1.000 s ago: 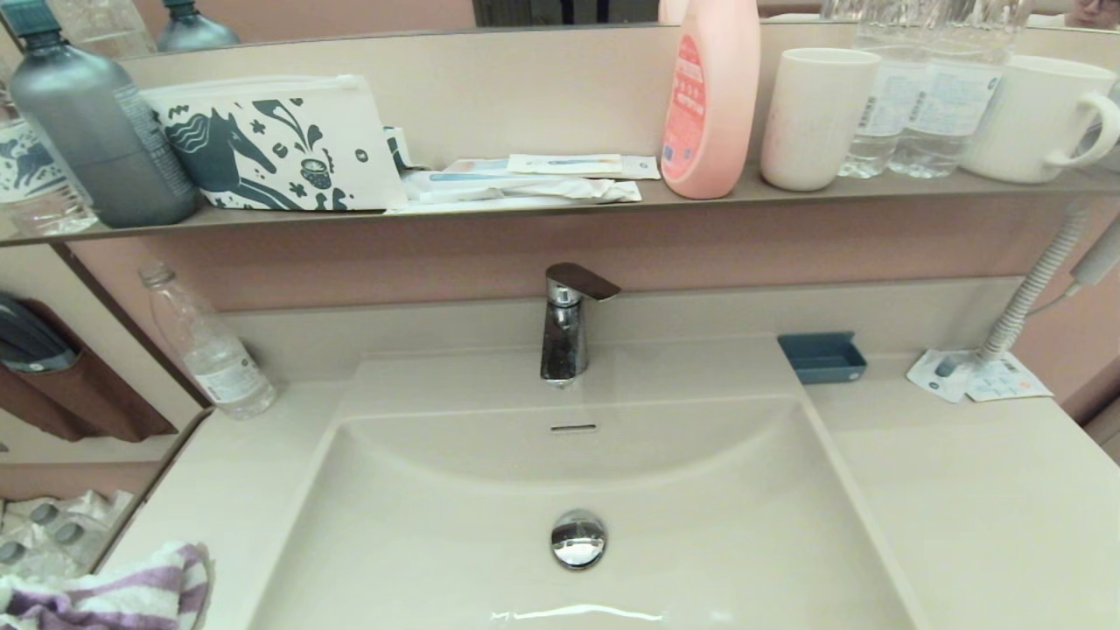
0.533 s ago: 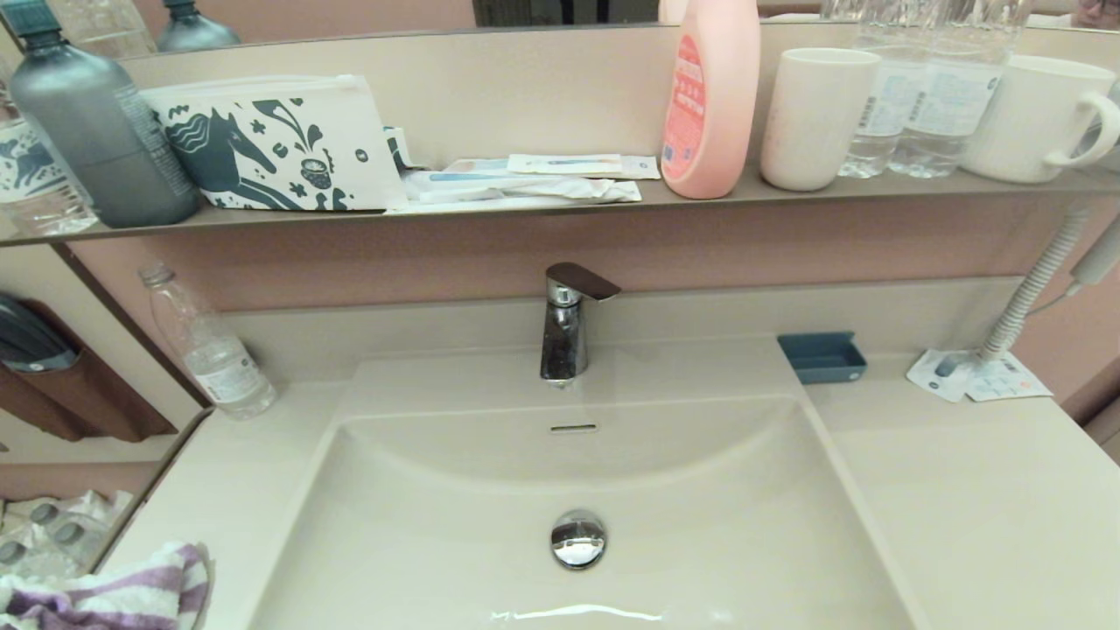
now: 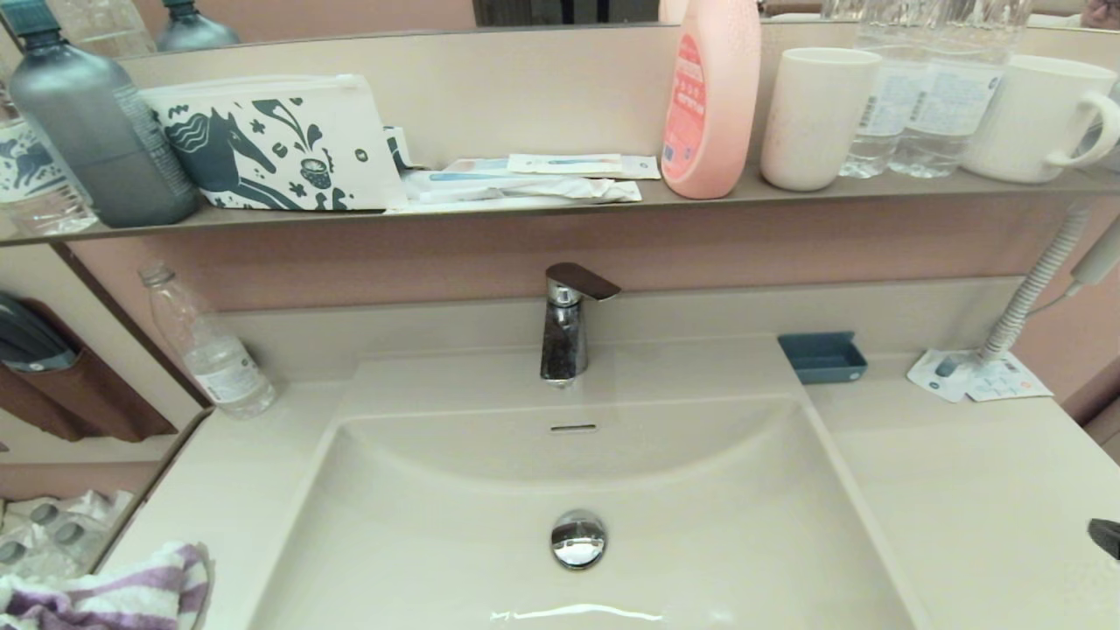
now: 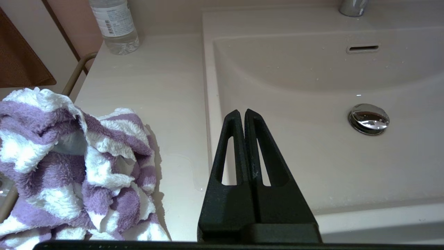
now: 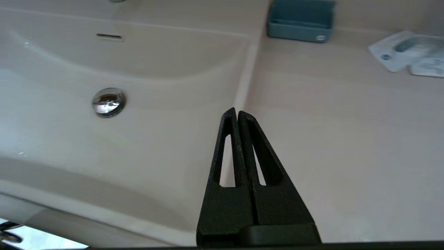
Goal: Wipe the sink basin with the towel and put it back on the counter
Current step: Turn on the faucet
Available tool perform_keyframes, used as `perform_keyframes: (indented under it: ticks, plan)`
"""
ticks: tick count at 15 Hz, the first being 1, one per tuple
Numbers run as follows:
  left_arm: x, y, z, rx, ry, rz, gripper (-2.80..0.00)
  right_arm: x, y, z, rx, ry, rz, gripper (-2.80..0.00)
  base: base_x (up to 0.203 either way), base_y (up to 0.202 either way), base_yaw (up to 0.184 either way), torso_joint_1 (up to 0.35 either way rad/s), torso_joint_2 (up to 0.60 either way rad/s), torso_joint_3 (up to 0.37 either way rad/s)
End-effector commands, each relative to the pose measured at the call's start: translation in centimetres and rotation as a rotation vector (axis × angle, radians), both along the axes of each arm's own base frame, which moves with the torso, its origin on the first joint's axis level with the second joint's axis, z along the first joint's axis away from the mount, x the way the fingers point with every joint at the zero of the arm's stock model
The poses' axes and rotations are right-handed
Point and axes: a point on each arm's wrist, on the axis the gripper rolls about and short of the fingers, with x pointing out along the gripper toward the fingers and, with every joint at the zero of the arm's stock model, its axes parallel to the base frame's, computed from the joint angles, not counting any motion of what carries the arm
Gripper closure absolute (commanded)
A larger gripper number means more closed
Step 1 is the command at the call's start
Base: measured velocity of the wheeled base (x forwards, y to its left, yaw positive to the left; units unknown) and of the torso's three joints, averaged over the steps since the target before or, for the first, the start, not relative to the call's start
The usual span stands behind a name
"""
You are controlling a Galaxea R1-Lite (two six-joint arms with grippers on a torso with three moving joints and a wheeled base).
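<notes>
Across the head view: the large glossy beige sink basin (image 3: 577, 516) lies in the middle, its round chrome drain plug (image 3: 578, 539) low in the bowl and a chrome tap (image 3: 567, 324) behind it.
Towel, head view: the small purple-and-white striped terry towel (image 3: 114, 599) lies bunched on the smooth beige desk (image 3: 989, 490) at the near left corner, clear of the basin.
Right tool, head view: only a dark tip (image 3: 1106, 535) shows at the right edge, over the desk.
Shelf, head view: a narrow brown-edged shelf (image 3: 525, 210) carries a white pouch with a dark blue horse print (image 3: 271, 144) and a pink bottle (image 3: 710, 96).
Left wrist view: the left tool (image 4: 241, 114) has its black fingers pressed together and holds nothing; it hangs over the basin's left rim, with the towel (image 4: 69, 166) near, on the desk beside it.
Right wrist view: the right tool (image 5: 235, 113) is likewise closed and empty, above the line where basin meets desk; a small blue tray (image 5: 300, 21) sits farther back.
Step in hand: the approach, I judge; the towel is untouched and no wiping has begun.
Next move: whichever tool takes the towel must spread its fingers, come down on the bunched cloth and close on a thick fold.
</notes>
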Motion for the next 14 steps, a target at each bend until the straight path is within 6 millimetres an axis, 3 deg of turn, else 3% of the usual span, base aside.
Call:
perform_keyframes:
  ticks: [1,7,14]
  plan:
    - [0.0,0.0,0.0,0.000,0.000,0.000,0.00,3.4,1.5,-0.6,-0.003,0.104,0.043,0.00,0.000,0.000,0.000,0.000,0.00,0.000]
    - [0.0,0.0,0.0,0.000,0.000,0.000,0.00,8.2,4.6,-1.5,-0.003,0.149,0.124,0.00,0.000,0.000,0.000,0.000,0.00,0.000]
    - [0.0,0.0,0.0,0.000,0.000,0.000,0.00,14.8,10.9,-3.2,0.001,0.063,0.212,0.00,0.000,0.000,0.000,0.000,0.00,0.000]
